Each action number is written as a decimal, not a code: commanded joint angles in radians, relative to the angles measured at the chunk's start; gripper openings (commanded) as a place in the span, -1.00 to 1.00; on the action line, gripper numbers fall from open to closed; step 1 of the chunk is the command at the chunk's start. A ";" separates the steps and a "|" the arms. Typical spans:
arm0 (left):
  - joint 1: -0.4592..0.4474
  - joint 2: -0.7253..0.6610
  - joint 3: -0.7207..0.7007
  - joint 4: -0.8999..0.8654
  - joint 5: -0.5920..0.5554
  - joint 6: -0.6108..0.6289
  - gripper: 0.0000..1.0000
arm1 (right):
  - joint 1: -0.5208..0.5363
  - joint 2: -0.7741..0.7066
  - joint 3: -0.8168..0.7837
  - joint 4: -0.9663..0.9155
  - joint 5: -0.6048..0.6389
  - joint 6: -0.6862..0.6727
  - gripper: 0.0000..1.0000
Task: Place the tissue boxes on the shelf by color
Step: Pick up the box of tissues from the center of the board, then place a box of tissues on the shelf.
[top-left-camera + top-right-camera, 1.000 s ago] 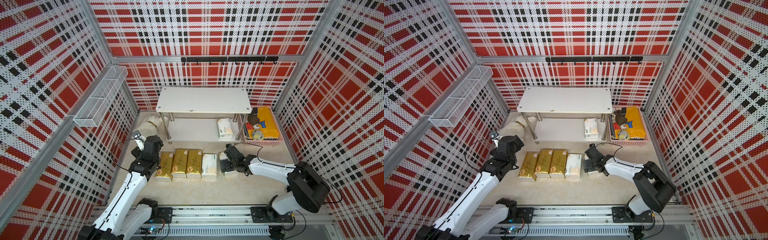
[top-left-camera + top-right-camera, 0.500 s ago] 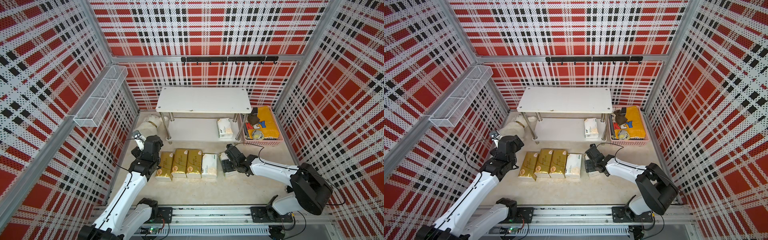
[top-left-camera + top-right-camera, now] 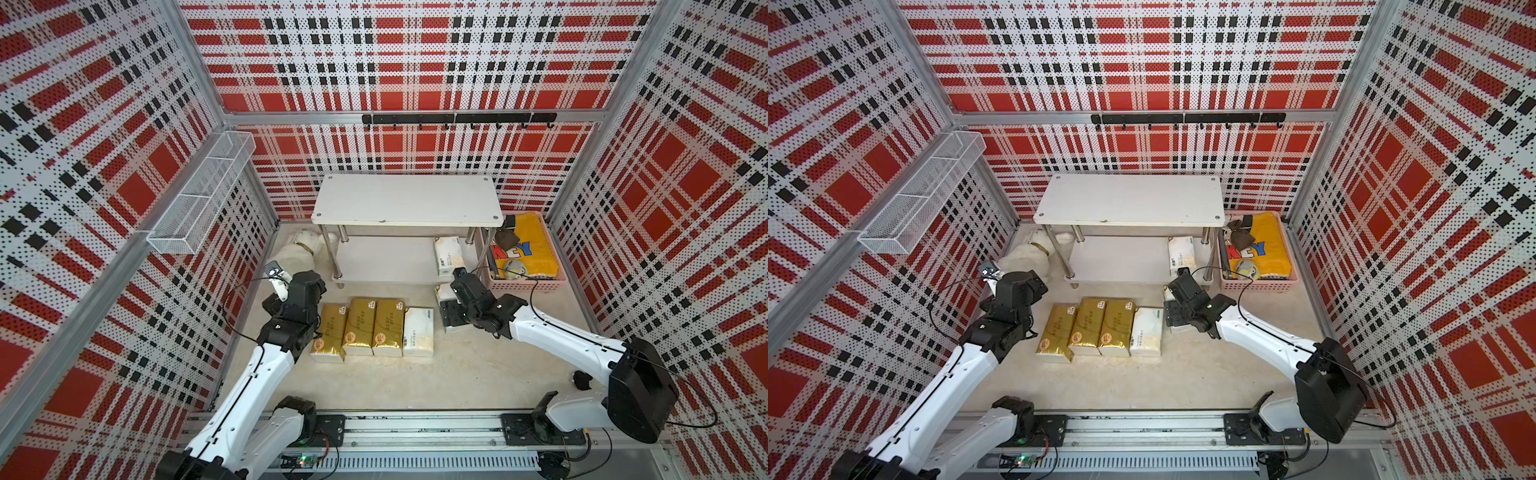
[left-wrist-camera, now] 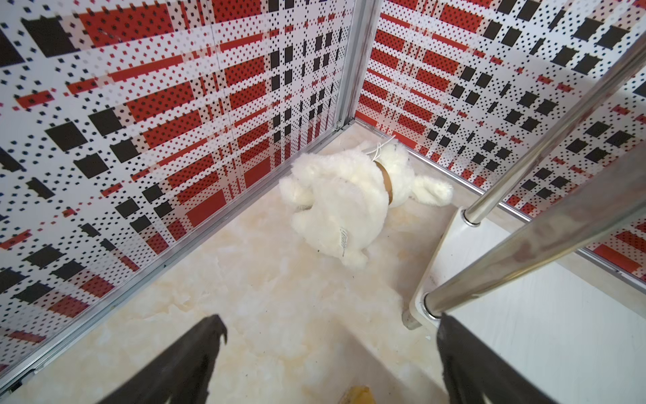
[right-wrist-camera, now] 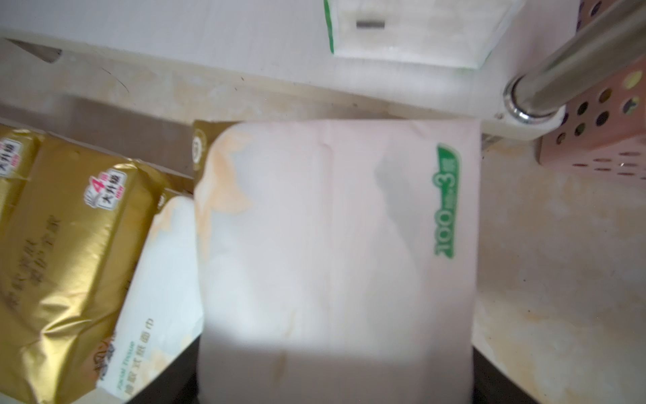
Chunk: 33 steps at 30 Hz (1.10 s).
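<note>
Right pincer (image 3: 448,316) has clamped white pack (image 5: 335,262); left pincer (image 4: 330,323) spread; shelf (image 3: 386,259) holds second pack (image 3: 448,254).

Shelf top board (image 3: 407,199): open from above. Lower board (image 3: 386,259): one white pack (image 3: 448,254) occupies the end nearest the pink crate (image 3: 525,283); chrome legs (image 3: 338,253) bound the front opening. Plush toy (image 3: 297,251) blocks the opposite corner.

Gold tissue packs (image 5: 70,227): glossy metallic film, crinkled. White tissue pack (image 5: 332,262): soft plastic wrap, smooth, low sheen. Shelf boards (image 3: 407,199): white, matt, smooth; legs (image 4: 542,241) polished chrome. Plush toy (image 4: 342,203): fluffy white pile. Crate (image 3: 523,284): pink perforated plastic. Wall basket (image 3: 199,195): white wire mesh. Floor (image 4: 279,297): smooth, marble-look. Walls (image 3: 415,62): perforated sheet, metal frame.
</note>
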 commanded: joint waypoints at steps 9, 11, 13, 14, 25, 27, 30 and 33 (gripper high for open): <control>-0.005 0.014 0.009 -0.008 -0.011 -0.016 0.99 | 0.012 0.106 0.218 0.058 0.034 0.029 0.66; -0.006 0.015 0.009 -0.008 -0.012 -0.017 0.99 | 0.019 0.146 0.260 0.085 0.045 0.059 0.65; -0.038 0.016 0.009 -0.009 -0.013 -0.015 0.99 | 0.027 0.188 0.301 0.098 0.053 0.062 0.64; -0.039 0.014 0.008 -0.013 -0.015 -0.015 0.99 | 0.032 0.212 0.325 0.097 0.056 0.065 0.64; -0.040 0.006 0.002 -0.032 -0.011 -0.024 0.99 | 0.074 0.402 0.519 0.070 0.139 0.136 0.64; -0.041 0.006 0.000 -0.030 -0.008 -0.027 1.00 | 0.083 0.450 0.565 0.053 0.155 0.147 0.63; -0.040 0.005 -0.003 -0.030 -0.003 -0.028 1.00 | 0.091 0.524 0.635 0.034 0.175 0.154 0.64; -0.040 -0.005 -0.004 -0.030 0.002 -0.027 1.00 | 0.090 0.570 0.679 0.032 0.209 0.159 0.64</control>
